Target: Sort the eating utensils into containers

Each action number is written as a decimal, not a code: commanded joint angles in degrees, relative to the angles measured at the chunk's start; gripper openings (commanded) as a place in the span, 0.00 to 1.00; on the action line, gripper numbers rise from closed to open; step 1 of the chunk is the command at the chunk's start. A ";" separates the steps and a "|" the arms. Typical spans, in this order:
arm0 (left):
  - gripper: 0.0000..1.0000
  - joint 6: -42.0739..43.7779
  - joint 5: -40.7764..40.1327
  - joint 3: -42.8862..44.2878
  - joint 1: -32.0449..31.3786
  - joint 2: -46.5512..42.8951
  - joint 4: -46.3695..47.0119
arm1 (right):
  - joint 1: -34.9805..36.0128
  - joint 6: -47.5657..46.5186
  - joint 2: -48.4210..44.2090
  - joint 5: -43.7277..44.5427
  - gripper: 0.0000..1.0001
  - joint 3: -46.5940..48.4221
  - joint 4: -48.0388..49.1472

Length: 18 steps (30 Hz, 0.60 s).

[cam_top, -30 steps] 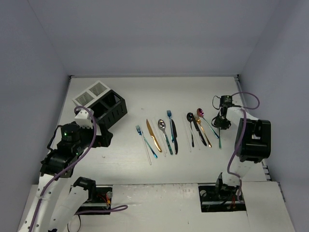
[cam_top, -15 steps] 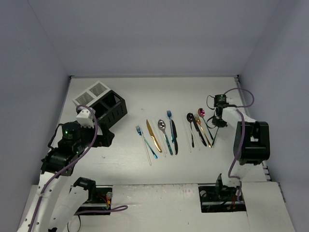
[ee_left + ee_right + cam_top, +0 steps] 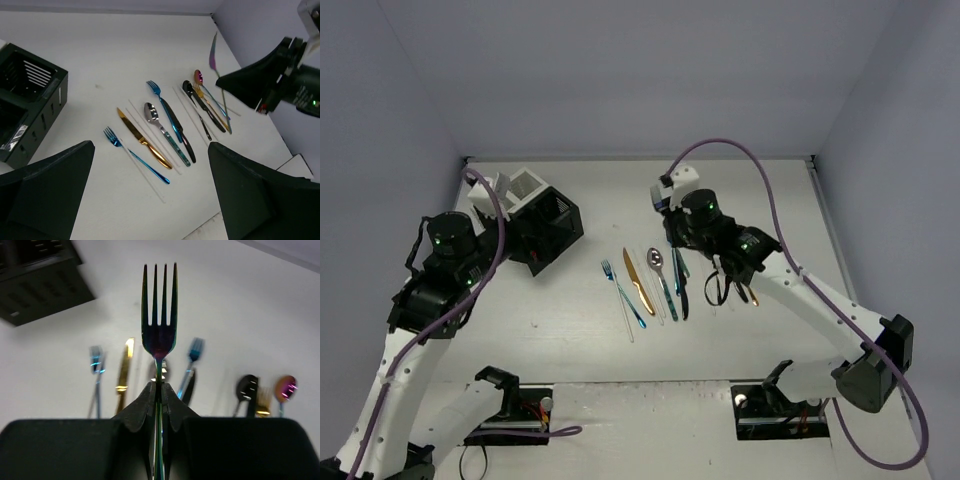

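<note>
Left gripper (image 3: pixel 150 147): jaws spread wide, nothing in them, hovering at 9 o'clock of the row. Looks to be coming up to take the fork from the right gripper. Remaining utensils (image 3: pixel 655 285) lie side by side mid-table, handles toward the bases, but some touch or cross, so not each is a separate easy pinch. Right gripper (image 3: pixel 159 390) is pressed together on the iridescent fork (image 3: pixel 159 335), lifted off the table, stem in line with the fingers, probably for a handover to the left gripper. Containers (image 3: pixel 560 235) sit at 10 o'clock, far left. Can't tell their contents.
</note>
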 commanded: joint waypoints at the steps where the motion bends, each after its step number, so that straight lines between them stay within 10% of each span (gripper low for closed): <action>1: 0.95 -3.11 -5.14 4.60 -7.57 4.84 9.36 | 7.46 -2.65 -3.97 -2.21 0.00 0.08 6.14; 18: 0.68 -2.11 -22.16 7.45 -23.15 16.08 17.20 | 15.39 0.20 -4.16 -5.20 0.00 -1.24 12.56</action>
